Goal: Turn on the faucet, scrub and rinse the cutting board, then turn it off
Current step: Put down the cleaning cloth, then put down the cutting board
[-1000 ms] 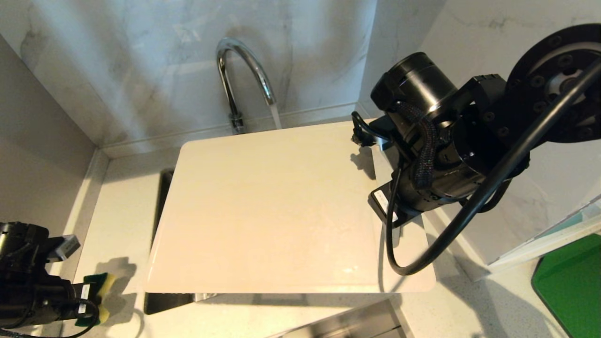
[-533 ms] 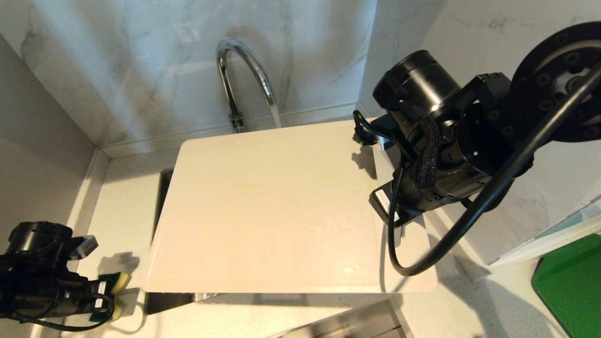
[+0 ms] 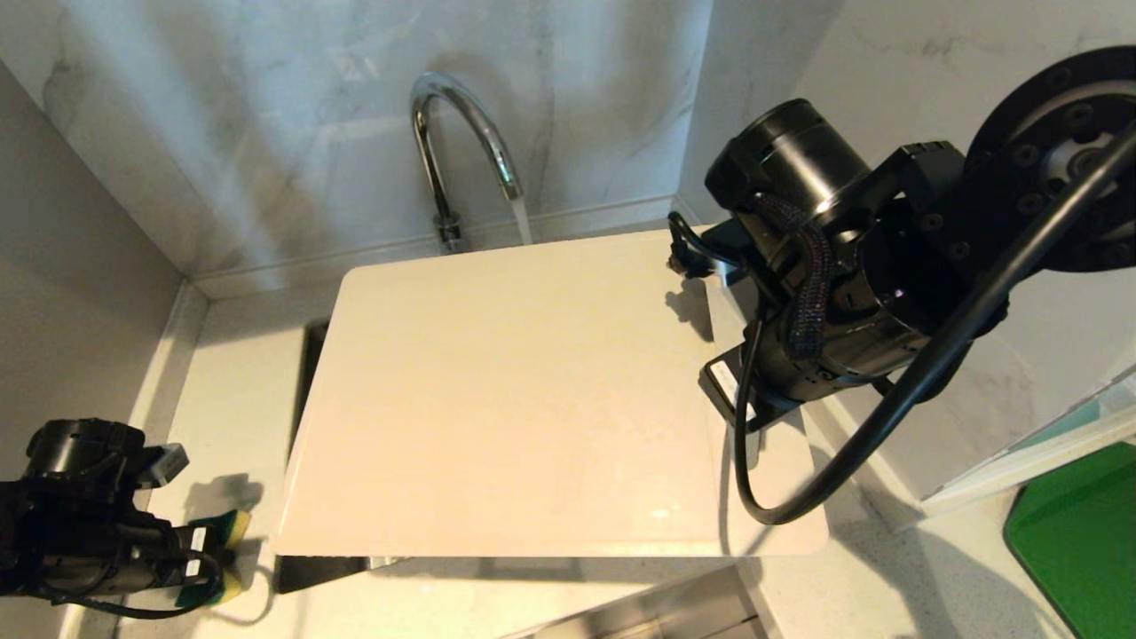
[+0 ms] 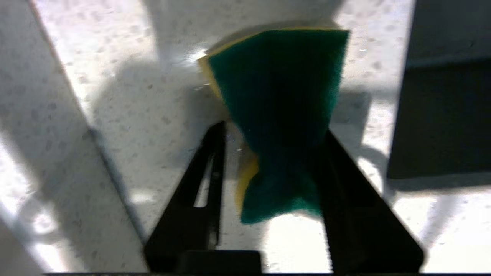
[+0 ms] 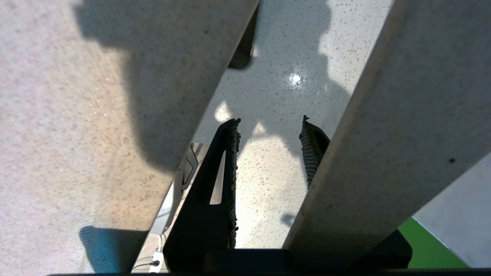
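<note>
The chrome faucet (image 3: 461, 142) runs a thin stream onto the far edge of the off-white cutting board (image 3: 532, 399), which lies tilted over the sink. My right arm (image 3: 834, 266) reaches down at the board's right end. There my right gripper (image 5: 269, 120) stands open, both fingertips poking through the handle slot, bare counter between the pads. The board's end strip (image 5: 402, 115) covers part of one finger. At the near left, my left gripper (image 4: 273, 129) is open low over the counter. A green-and-yellow sponge (image 4: 280, 96) sits between its fingers, leaning on one and clear of the other.
The dark sink opening (image 3: 311, 355) shows along the board's left side. A steel basin rim (image 3: 657, 612) lies at the near edge and a green mat (image 3: 1083, 532) at the far right. Marble walls close in on the left, back and right of the speckled counter (image 3: 231, 390).
My left gripper has moved to the right and sunk to the counter, and its jaws have opened off the sponge. The board, the right arm and the running water are as before.
</note>
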